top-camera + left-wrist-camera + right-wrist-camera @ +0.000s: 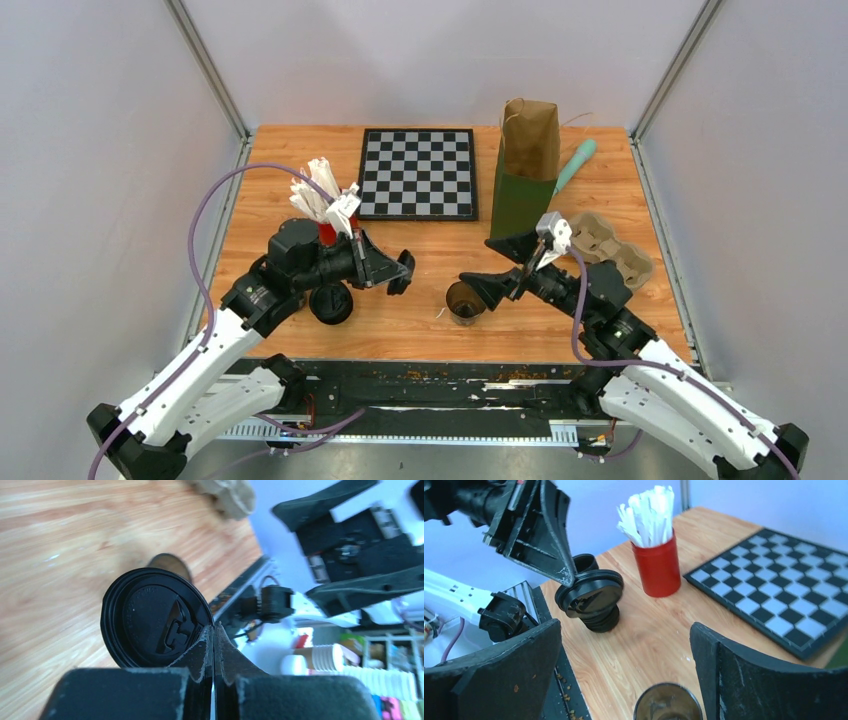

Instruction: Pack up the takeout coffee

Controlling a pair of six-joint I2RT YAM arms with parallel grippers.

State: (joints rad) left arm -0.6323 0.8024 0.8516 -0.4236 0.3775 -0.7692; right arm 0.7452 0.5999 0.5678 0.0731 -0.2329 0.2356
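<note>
At table's near centre: 1 coffee cup (465, 300), upright, lidless, long axis vertical. The right gripper (623, 630) is the nearer arm, released, jaws wide, with the cup low between them. The left gripper (214, 630) is clenched on the rim of 1 black lid (150, 617), left of the cup and apart from it. The lid likely goes rightward to the open right gripper. Lid embossing unreadable.
</note>
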